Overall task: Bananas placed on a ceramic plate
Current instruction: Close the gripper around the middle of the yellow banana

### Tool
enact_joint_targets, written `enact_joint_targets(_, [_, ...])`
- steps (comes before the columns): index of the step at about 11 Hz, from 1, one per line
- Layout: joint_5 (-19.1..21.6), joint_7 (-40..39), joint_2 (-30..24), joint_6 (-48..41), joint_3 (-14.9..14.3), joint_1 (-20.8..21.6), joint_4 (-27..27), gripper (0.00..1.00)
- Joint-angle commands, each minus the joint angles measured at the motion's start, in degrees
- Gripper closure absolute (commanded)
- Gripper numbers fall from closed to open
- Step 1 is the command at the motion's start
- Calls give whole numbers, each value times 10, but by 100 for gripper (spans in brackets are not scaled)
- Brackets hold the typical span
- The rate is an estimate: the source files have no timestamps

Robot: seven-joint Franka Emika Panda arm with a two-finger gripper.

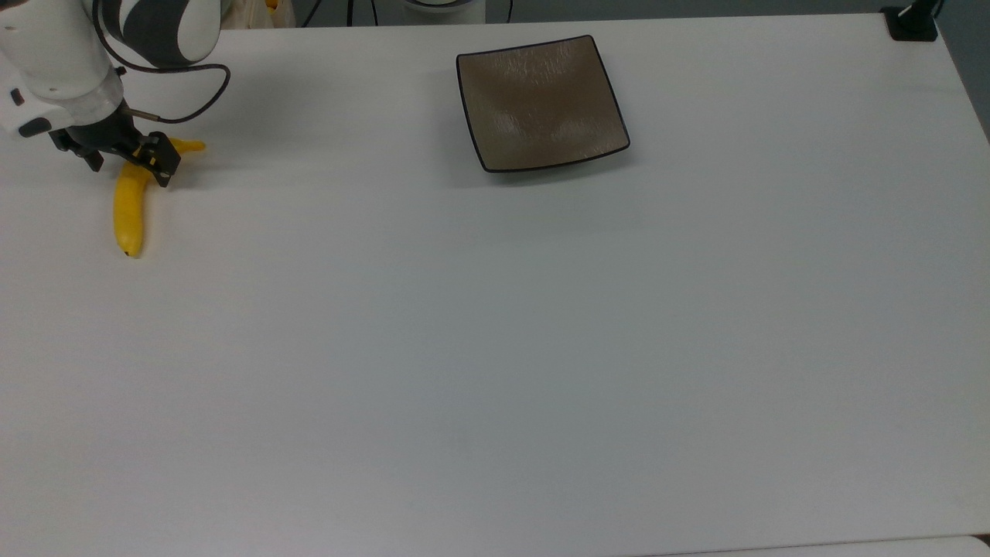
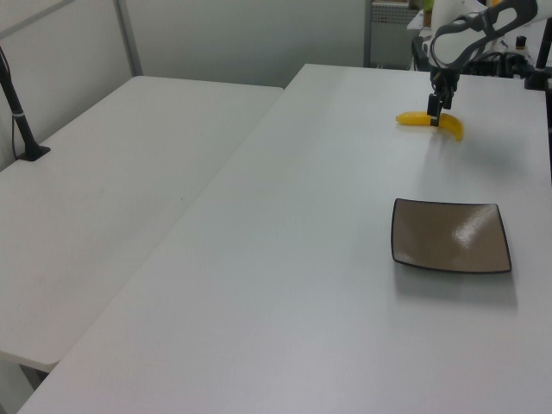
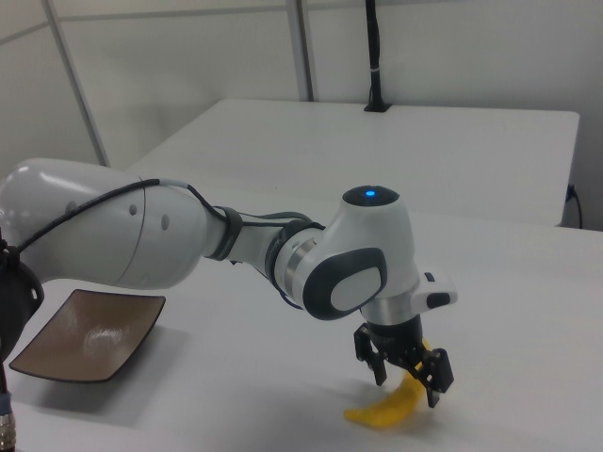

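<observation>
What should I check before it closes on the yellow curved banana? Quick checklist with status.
1. Gripper down at the yellow curved banana, fingers either side near its middle: ok.
2. Fingers open: ok.
3. Banana flat on the white table, not lifted: ok.
4. Grasp centred on the banana: ok, it sits about the middle.
5. Square brown ceramic plate bare: ok.
6. Finger contact with the table: cannot tell.

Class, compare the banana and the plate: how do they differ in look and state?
The banana is bright yellow, long and curved; the plate is brown-grey, square and black-rimmed. The hand straddles the banana; the plate sits apart with nothing on it. Both rest on the white table.
</observation>
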Motion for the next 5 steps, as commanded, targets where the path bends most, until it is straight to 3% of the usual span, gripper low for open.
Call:
enact_joint_targets(1, [-11,-8,-4,22,6,-9,-16,15])
enact_joint_targets(5, [-10,-7,-7,16,10,-10,-16,75])
